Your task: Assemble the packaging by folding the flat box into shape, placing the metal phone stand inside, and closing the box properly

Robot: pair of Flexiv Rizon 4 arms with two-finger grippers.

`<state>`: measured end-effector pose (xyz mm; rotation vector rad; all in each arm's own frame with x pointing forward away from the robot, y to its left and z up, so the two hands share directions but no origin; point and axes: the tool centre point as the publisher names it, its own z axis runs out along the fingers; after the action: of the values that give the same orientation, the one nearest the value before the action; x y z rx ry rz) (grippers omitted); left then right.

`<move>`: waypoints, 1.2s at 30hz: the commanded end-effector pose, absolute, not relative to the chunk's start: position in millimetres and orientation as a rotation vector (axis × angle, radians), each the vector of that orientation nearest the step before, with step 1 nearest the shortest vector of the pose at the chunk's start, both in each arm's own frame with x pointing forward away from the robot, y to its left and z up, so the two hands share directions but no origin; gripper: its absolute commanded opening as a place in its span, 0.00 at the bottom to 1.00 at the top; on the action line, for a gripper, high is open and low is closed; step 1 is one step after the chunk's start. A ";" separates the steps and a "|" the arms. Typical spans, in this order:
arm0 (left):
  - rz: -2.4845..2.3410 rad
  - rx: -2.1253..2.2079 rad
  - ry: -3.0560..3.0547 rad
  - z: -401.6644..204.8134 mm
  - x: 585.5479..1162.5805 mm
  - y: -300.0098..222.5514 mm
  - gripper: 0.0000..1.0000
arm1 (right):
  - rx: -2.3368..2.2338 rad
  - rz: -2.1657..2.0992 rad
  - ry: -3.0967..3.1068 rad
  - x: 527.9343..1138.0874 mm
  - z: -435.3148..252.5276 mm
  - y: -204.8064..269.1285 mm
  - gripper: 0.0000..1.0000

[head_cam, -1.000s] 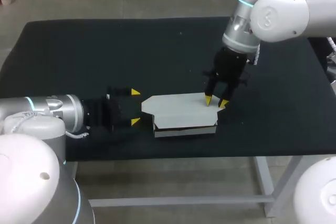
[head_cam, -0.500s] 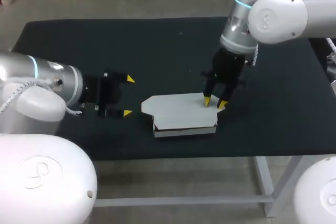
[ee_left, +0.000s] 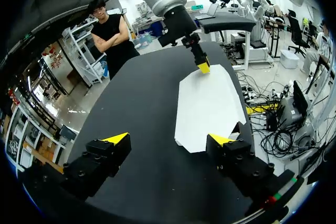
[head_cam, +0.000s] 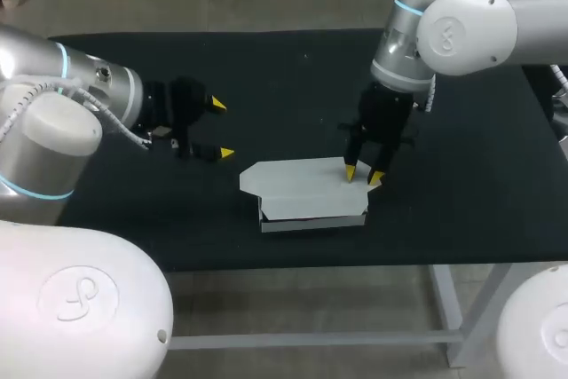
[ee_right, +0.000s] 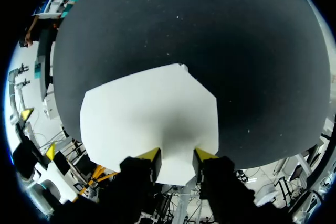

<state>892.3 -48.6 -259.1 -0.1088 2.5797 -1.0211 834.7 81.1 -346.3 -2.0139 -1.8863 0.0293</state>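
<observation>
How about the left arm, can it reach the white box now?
Probably yes: the left gripper hovers beside the box, bare table between them; the right gripper is at its far end.

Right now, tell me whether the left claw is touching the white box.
No: in the head view the left claw stands open over the black table, with a clear gap to the white box.

I get even light from overhead. The black tabletop (head_cam: 266,68) reads dark and matte, the white box (head_cam: 302,185) bright. In the right wrist view, a soft shadow dims the box ahead of my right claw (ee_right: 177,156).
</observation>
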 end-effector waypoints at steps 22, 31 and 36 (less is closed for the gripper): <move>-0.809 -1.957 1.714 -256.2 925.3 -65.9 1.00 | -2.032 0.033 -1.884 836.7 -347.2 79.9 0.44; -0.698 -2.255 1.601 -252.6 932.7 -68.7 1.00 | -2.036 0.029 -1.892 834.6 -346.7 82.4 0.44; -0.568 -2.425 1.593 -256.0 927.3 -67.4 1.00 | -2.042 0.033 -1.891 834.2 -346.6 81.9 0.44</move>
<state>928.7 -62.3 -259.4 -1.6653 2.1989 -1.0509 835.7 81.4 -346.6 -2.0384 -1.8893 0.0341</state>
